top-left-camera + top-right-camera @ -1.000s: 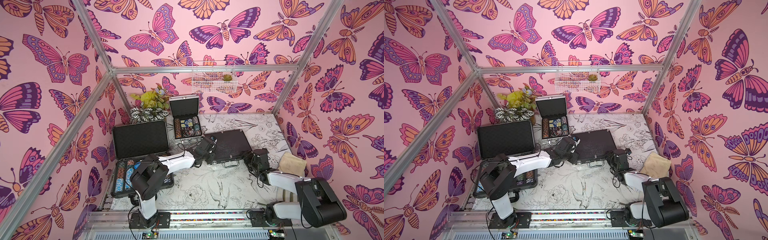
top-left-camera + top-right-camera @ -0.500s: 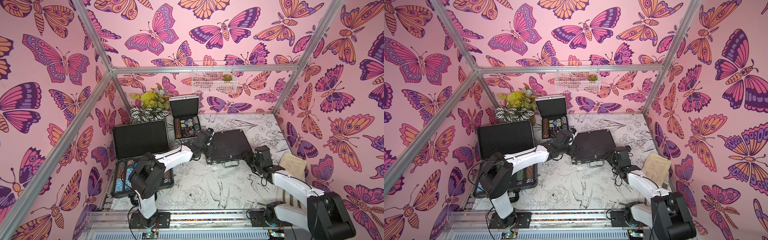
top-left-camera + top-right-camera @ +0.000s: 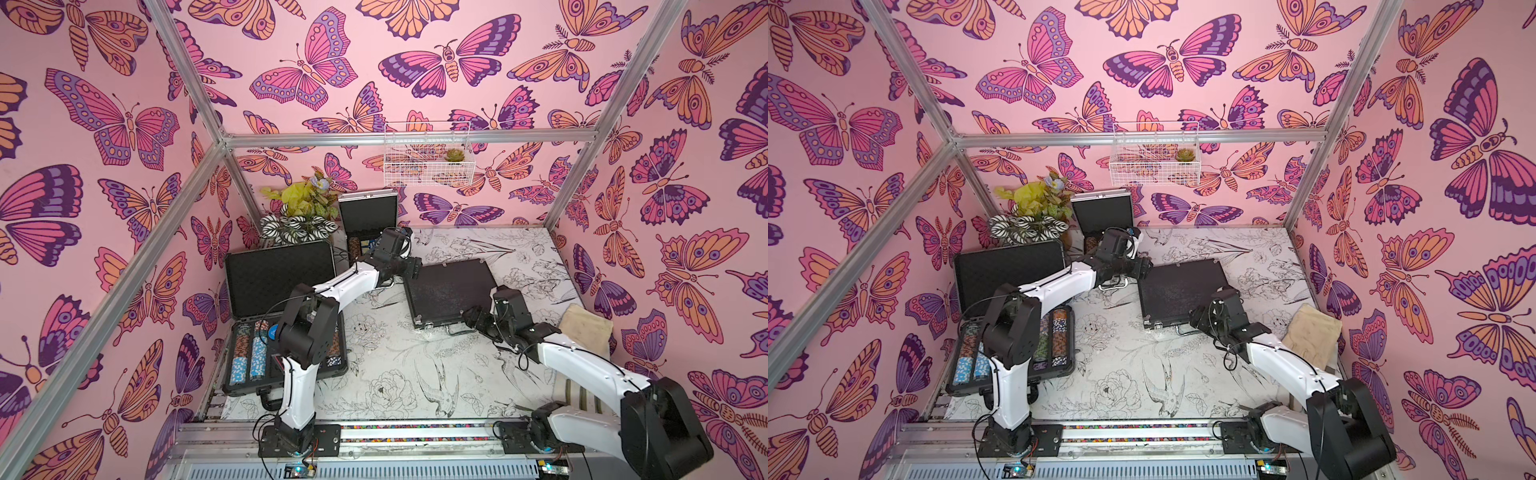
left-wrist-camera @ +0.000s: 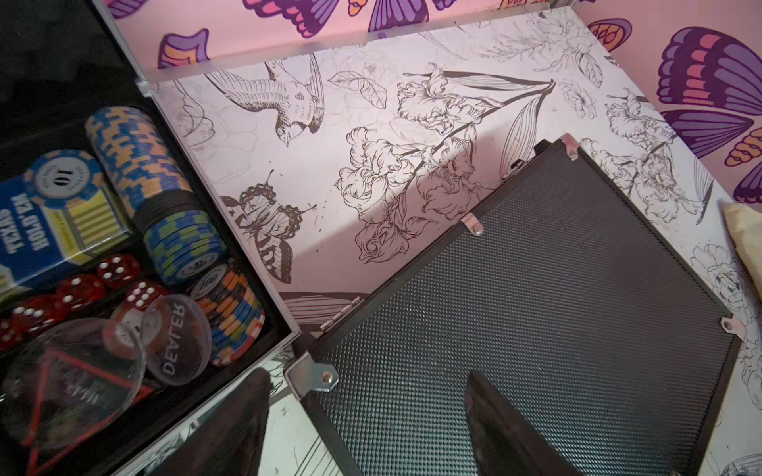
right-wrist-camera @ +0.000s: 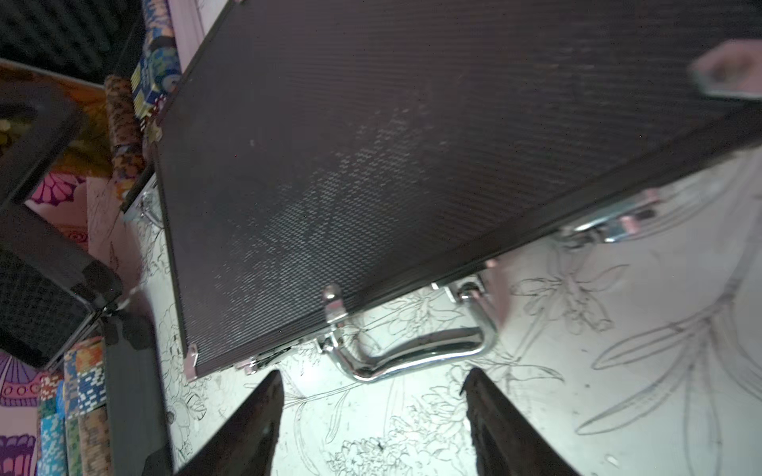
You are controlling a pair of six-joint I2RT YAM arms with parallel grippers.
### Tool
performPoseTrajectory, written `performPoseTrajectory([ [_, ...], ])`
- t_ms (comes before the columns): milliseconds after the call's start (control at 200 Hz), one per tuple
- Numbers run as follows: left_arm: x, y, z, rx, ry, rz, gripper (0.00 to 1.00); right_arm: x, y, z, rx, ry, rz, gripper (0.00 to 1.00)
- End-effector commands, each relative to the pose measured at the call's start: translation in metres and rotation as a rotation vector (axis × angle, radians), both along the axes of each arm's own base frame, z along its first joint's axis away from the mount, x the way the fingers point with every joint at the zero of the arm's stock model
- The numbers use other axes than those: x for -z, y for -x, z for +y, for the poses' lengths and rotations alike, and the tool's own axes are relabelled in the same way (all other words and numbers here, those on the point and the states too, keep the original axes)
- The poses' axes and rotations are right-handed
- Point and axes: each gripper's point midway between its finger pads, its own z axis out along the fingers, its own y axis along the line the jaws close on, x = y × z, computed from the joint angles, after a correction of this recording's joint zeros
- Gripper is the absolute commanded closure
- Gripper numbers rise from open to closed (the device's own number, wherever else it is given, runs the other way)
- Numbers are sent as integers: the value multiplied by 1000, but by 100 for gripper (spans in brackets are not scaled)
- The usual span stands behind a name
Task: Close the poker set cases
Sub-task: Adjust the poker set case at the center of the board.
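Left claw (image 4: 367, 375) agape, medium case (image 4: 536, 329) shut, small case (image 3: 368, 214) open

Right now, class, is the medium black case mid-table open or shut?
Shut: the medium black case lies flat, lid down on its base, no chips showing. Latched: cannot tell.

1. Pink butterfly-print walls (image 3: 540, 37) enclose the cell.
2. Aluminium bars (image 3: 332, 140) frame the corners.
3. A white wire basket (image 3: 428, 174) hangs on the back wall.
4. The tabletop (image 3: 395, 361) bears ink-drawn flowers and birds.
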Motion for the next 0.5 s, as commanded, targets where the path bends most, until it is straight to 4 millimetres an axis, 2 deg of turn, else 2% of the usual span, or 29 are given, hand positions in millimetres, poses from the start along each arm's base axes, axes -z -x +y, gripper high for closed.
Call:
performPoseTrajectory([
  [0, 18, -4, -2, 61, 2, 46, 24, 2, 5, 7, -48, 27, 21, 29],
  [100, 31, -11, -4, 78, -16, 49, 24, 4, 7, 8, -53, 27, 31, 29],
  [226, 37, -11, -13, 139, 6, 59, 24, 5, 8, 8, -53, 25, 36, 29],
  [356, 36, 1, -23, 229, 43, 73, 25, 6, 9, 1, -34, 58, 39, 28],
  [491, 36, 20, -32, 332, 84, 101, 26, 6, 8, -14, 12, 119, 60, 26],
])
